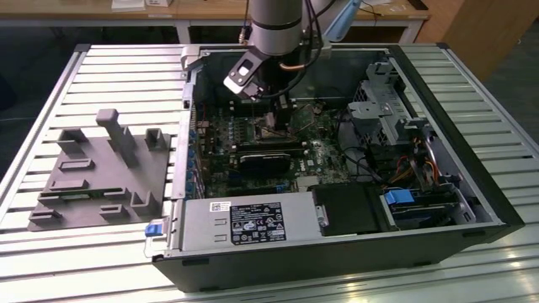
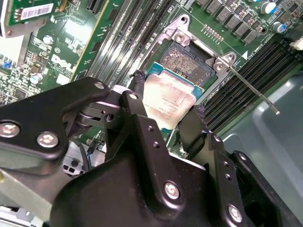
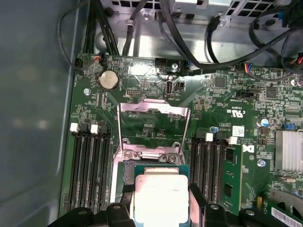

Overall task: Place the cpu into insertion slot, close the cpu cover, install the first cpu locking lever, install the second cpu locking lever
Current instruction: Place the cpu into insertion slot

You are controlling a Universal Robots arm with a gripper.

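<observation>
So here's where we're at: the pincer (image 2: 168,94) is closed partway around the cpu (image 2: 168,101), with one black finger (image 2: 137,87) on each of two opposite edges, silver top facing up. In both wrist views the chip hangs right over the insertion slot (image 2: 187,61) but isn't seated. Part of the slot's dark centre shows past the chip's far edge, and we can't tell if any corner is touching. The cpu cover (image 3: 154,109) is flipped open, its silvery frame standing up just past the slot in the first wrist view. A thin locking lever (image 2: 251,90) sticks out free from one corner of the slot. Long black memory slots (image 3: 87,165) run along both sides of the slot. In the exterior view the arm comes down into the open computer case (image 1: 337,265) at about 12 o'clock, with the pincer (image 1: 274,117) low over the green board (image 1: 227,136). The power supply (image 1: 244,221) sits at 6 o'clock from it. A grey plastic fixture (image 1: 101,177) lies on the slatted counter (image 1: 126,69) at 9 o'clock from the case.
</observation>
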